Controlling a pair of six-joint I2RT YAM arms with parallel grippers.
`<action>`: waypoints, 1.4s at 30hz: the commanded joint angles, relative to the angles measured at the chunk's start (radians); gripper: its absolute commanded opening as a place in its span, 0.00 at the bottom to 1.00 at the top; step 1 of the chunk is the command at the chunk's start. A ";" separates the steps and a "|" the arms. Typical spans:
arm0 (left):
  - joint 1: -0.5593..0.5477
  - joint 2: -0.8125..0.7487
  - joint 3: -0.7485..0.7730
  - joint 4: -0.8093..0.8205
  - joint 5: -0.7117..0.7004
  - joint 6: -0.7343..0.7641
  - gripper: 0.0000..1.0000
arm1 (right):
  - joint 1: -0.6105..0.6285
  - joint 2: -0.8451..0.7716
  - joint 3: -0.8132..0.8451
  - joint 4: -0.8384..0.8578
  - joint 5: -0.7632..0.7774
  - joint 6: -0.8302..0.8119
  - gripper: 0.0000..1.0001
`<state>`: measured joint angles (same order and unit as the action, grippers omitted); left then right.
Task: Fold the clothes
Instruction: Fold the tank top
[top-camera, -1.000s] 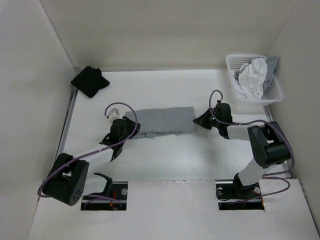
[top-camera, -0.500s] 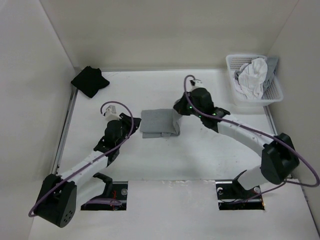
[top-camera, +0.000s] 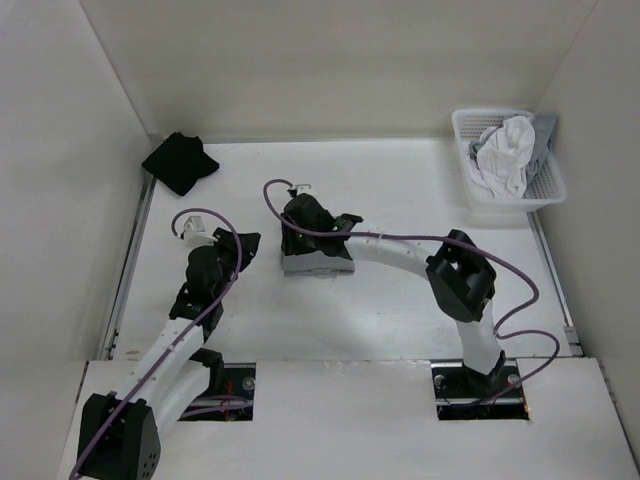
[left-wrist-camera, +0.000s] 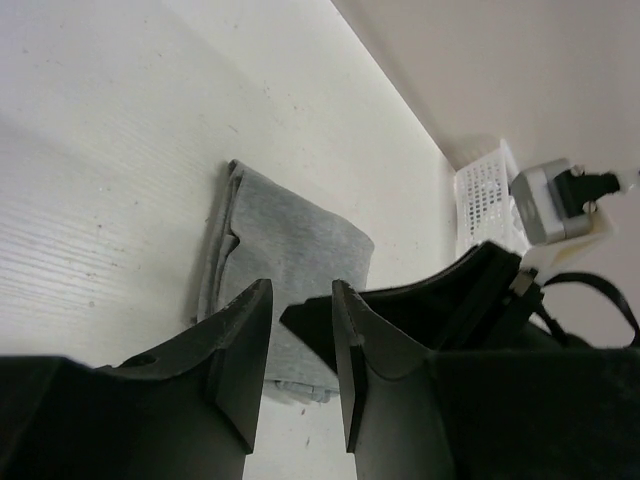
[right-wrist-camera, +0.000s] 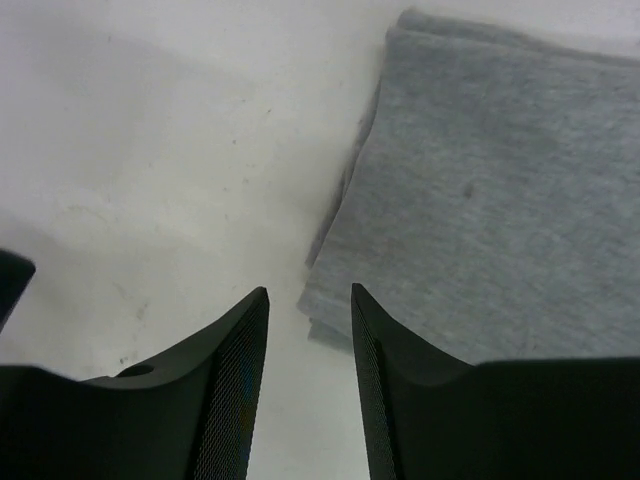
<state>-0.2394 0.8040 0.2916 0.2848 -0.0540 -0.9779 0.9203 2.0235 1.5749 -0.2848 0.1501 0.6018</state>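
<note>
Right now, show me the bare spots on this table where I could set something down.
Free: the far strip of table between black cloth and basket; the near strip in front of the grey top. Crowded: at the top itself, with the right gripper over it.

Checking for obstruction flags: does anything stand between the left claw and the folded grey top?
Partly. Nothing lies on the bare table between the left claw and the grey top, but the right claw hangs at the top's near end, crowding that approach.
</note>
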 joint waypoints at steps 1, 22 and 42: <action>0.016 -0.016 -0.003 0.014 0.043 -0.018 0.29 | 0.012 -0.080 0.008 0.051 0.019 0.033 0.44; -0.044 0.081 -0.028 -0.127 -0.099 0.162 0.48 | -0.407 -0.930 -1.078 0.654 0.063 0.081 0.53; 0.001 0.208 0.058 -0.173 -0.150 0.176 0.52 | -0.522 -0.868 -1.168 0.748 0.020 0.075 0.59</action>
<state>-0.2218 0.9920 0.2970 0.0715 -0.1905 -0.8177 0.3992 1.1419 0.3988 0.3935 0.1894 0.6743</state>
